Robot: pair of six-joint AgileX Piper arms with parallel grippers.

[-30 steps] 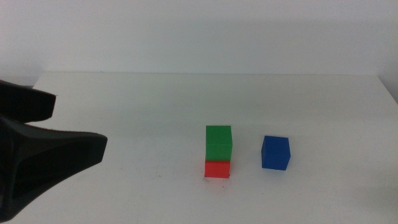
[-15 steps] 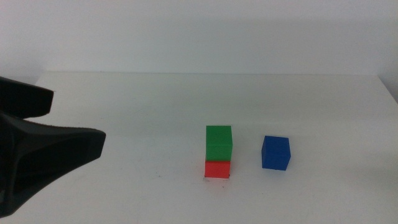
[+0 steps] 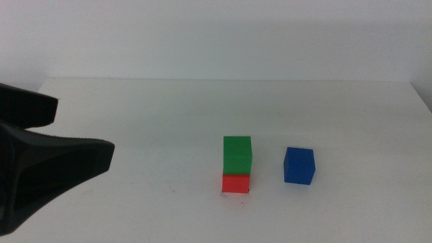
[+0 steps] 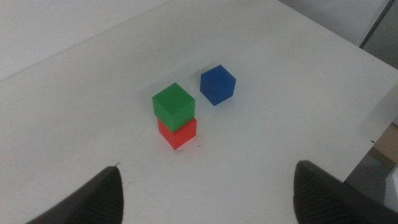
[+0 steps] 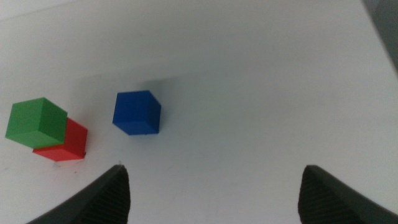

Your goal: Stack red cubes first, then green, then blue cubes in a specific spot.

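Your small matte green cube (image 3: 237,154) sits on the small matte red cube (image 3: 236,183), mid white tabletop (image 3: 135,115). Small deep-blue cube (image 3: 299,165) stands just beside, apart. Left gripper (image 4: 205,186) w/ fingers spread, empty, raised at left. Right gripper (image 5: 214,186) likewise open, empty.

Your left gripper (image 3: 47,169): cut off by the middle view's left edge. Red cube (image 3: 236,183): top face hidden under the green cube (image 3: 237,156).
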